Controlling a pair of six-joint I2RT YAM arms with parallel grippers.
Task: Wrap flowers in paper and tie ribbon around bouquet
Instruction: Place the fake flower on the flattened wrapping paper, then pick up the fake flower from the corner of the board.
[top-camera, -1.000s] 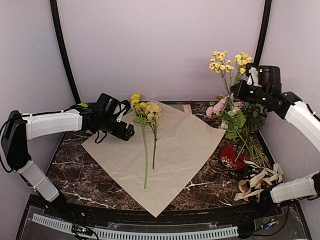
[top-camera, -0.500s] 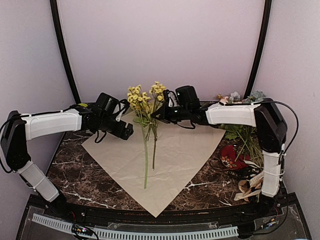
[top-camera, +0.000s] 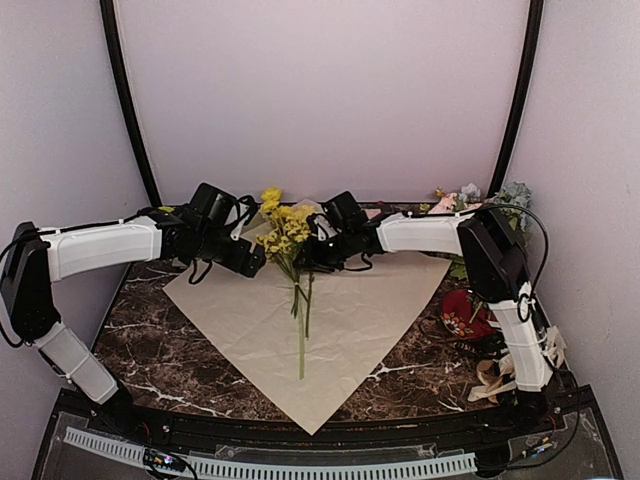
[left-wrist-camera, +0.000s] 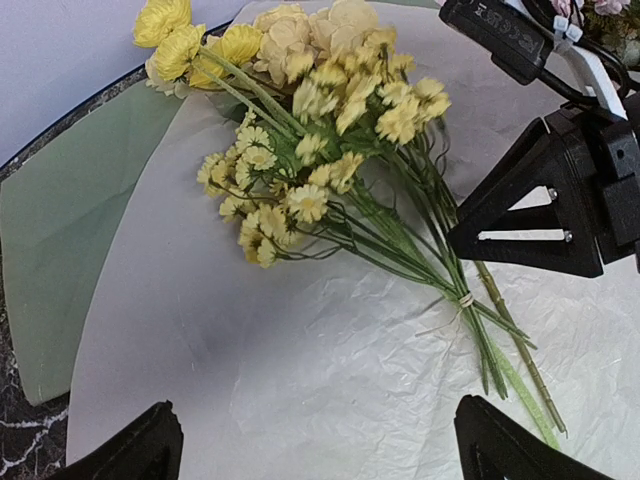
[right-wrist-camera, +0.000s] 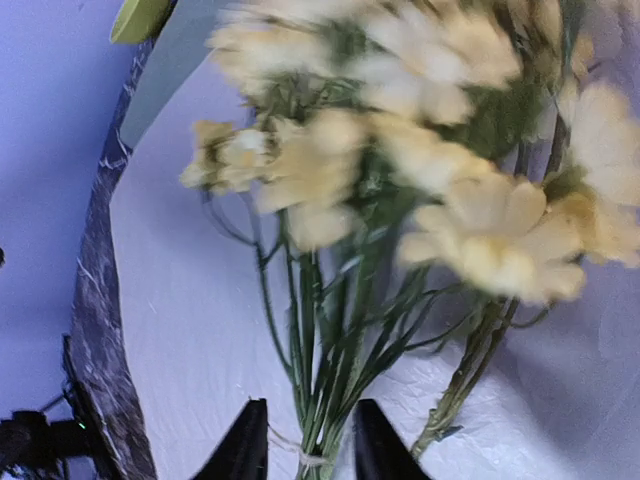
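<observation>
At the paper's (top-camera: 380, 300) centre, the flowers (left-wrist-camera: 330, 170) lie lengthwise, heads toward its far corner. The right gripper (right-wrist-camera: 310, 445), the nearer one, straddles the stalks just below the blossoms, jaws slightly apart. The left gripper (left-wrist-camera: 325, 455) hangs spread wide over the paper's left side.

Flowers (left-wrist-camera: 330, 130): yellow blossoms, green stalks. The paper (top-camera: 360, 300) shows its beige-tan face, the green sheet (left-wrist-camera: 50, 270) is pale, and the counter (top-camera: 150, 340) is dark brown marble, white-veined.

Flowers (top-camera: 285, 235) hemmed by left fingers (left-wrist-camera: 140, 450) and right fingers (left-wrist-camera: 530, 190) at far end; paper (top-camera: 380, 300) on both flanks free for passage.
</observation>
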